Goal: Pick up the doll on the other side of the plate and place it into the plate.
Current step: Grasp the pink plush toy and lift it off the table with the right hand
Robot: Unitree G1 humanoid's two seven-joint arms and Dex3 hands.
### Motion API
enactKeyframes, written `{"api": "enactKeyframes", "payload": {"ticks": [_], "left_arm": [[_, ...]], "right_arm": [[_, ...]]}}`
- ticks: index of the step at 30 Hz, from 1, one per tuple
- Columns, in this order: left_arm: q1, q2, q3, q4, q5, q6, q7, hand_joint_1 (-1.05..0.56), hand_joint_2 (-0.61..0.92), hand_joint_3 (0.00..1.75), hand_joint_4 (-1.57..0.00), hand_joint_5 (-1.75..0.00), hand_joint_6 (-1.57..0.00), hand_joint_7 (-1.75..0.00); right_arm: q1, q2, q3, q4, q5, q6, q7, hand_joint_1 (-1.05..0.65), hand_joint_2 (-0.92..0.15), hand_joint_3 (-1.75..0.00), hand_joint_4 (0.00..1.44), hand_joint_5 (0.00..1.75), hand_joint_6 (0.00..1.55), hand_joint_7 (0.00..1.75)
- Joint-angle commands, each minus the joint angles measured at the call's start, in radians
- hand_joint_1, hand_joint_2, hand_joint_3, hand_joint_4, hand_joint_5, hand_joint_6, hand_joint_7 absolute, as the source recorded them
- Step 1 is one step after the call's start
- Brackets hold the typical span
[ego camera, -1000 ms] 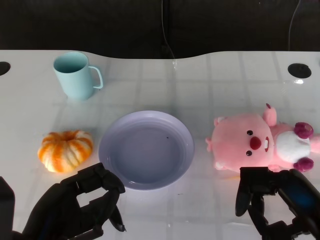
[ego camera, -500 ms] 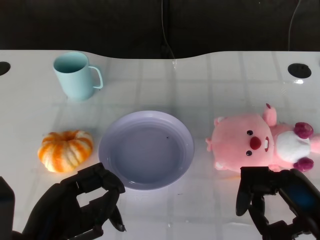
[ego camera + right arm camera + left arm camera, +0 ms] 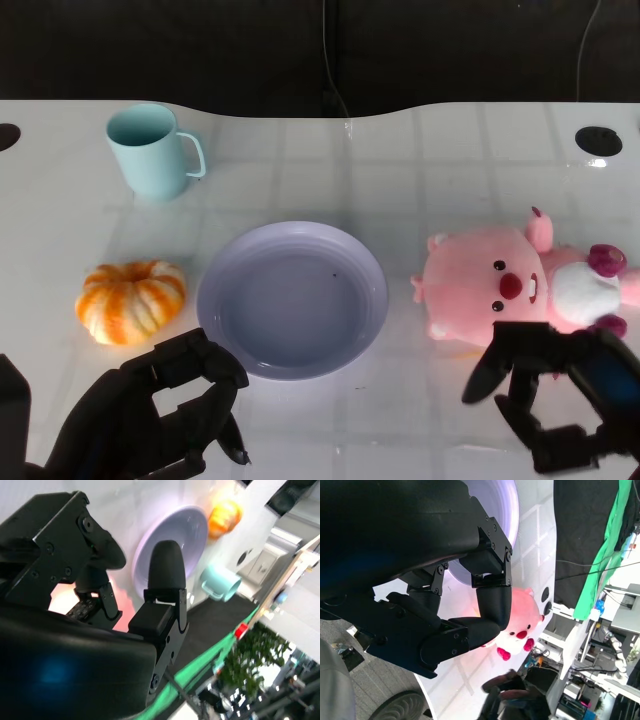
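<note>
The pink plush doll (image 3: 500, 280) lies on its back on the white table, to the right of the lilac plate (image 3: 292, 298), which has nothing in it. My right hand (image 3: 555, 400) hovers at the doll's near edge, its fingers (image 3: 485, 375) spread and holding nothing. In the right wrist view the doll (image 3: 62, 600) shows as pink just beyond my right hand (image 3: 125, 595), with the plate (image 3: 192, 530) farther off. My left hand (image 3: 160, 415) hovers, in front of the plate, half curled and holding nothing. The left wrist view shows the doll (image 3: 520, 625) past its fingers (image 3: 492, 595).
An orange pumpkin toy (image 3: 131, 300) sits to the left of the plate. A light blue mug (image 3: 150, 150) stands at the back left. The table's dark far edge runs along the top, with round holes (image 3: 598, 140) near the corners.
My right hand has shifted slightly to the right and its fingers have spread wider in front of the doll. Left hand, doll and plate have not moved.
</note>
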Motion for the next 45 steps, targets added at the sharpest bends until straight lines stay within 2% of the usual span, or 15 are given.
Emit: {"api": "enactKeyframes", "payload": {"ticks": [1,4,6,8,10,14,20,27,31,36,45], "left_arm": [[-0.007,0.008,0.007,0.001,0.007,-0.016,-0.002,-0.37,0.72,0.87,-0.67,-1.75,-0.61,-1.45],[-0.005,0.011,0.011,-0.001,0.005,-0.010,0.001,-0.36,0.72,0.89,-0.66,-1.75,-0.60,-1.46],[-0.003,0.011,0.013,-0.003,0.007,-0.010,0.003,-0.36,0.72,0.90,-0.66,-1.75,-0.60,-1.46],[-0.002,0.012,0.014,-0.005,0.006,-0.005,0.007,-0.36,0.71,0.90,-0.66,-1.75,-0.60,-1.47],[-0.002,0.011,0.017,-0.008,0.001,-0.001,0.008,-0.37,0.71,0.90,-0.66,-1.75,-0.59,-1.47],[-0.005,0.012,0.021,-0.004,-0.002,0.001,0.006,-0.37,0.70,0.90,-0.65,-1.75,-0.59,-1.48],[-0.008,0.013,0.021,0.000,0.009,-0.011,0.001,-0.39,0.70,0.89,-0.66,-1.75,-0.59,-1.48],[-0.010,0.011,0.025,0.001,-0.001,0.004,0.004,-0.39,0.70,0.88,-0.66,-1.75,-0.60,-1.46],[-0.010,0.011,0.023,0.000,0.005,0.002,0.006,-0.39,0.70,0.88,-0.66,-1.75,-0.61,-1.45],[-0.010,0.010,0.023,-0.001,0.007,-0.001,0.007,-0.39,0.70,0.88,-0.66,-1.75,-0.61,-1.46],[-0.010,0.008,0.023,0.003,0.010,-0.013,0.002,-0.41,0.69,0.87,-0.67,-1.75,-0.61,-1.45]], "right_arm": [[-0.008,-0.034,-0.031,-0.060,-0.093,0.010,-0.034,-0.06,-0.45,-0.84,0.77,1.20,0.76,0.76],[-0.010,-0.063,-0.046,-0.106,-0.221,0.015,-0.062,-0.17,-0.60,-0.49,0.75,1.02,0.77,0.55],[-0.007,-0.078,-0.058,-0.150,-0.308,0.047,-0.066,-0.31,-0.74,-0.24,0.66,0.83,0.73,0.36],[-0.005,-0.084,-0.067,-0.186,-0.358,0.077,-0.062,-0.39,-0.82,-0.12,0.57,0.71,0.67,0.25],[-0.006,-0.086,-0.077,-0.218,-0.392,0.104,-0.059,-0.42,-0.84,-0.07,0.51,0.64,0.62,0.19],[-0.016,-0.083,-0.090,-0.301,-0.467,0.226,0.009,-0.51,-0.86,-0.03,0.34,0.54,0.47,0.08],[-0.051,-0.089,-0.091,-0.340,-0.547,0.372,0.096,-0.62,-0.88,-0.01,0.20,0.47,0.28,0.00],[-0.099,-0.103,-0.063,-0.337,-0.672,0.487,0.177,-0.66,-0.87,0.00,0.06,0.43,0.20,0.00],[-0.148,-0.105,-0.028,-0.301,-0.785,0.554,0.243,-0.71,-0.90,-0.01,0.01,0.44,0.17,0.00],[-0.220,-0.084,0.010,-0.219,-0.818,0.632,0.307,-0.74,-0.92,-0.02,0.00,0.43,0.16,0.00],[-0.338,-0.080,0.097,0.003,-0.831,0.673,0.259,-0.74,-0.92,-0.01,0.00,0.43,0.15,0.00]]}}
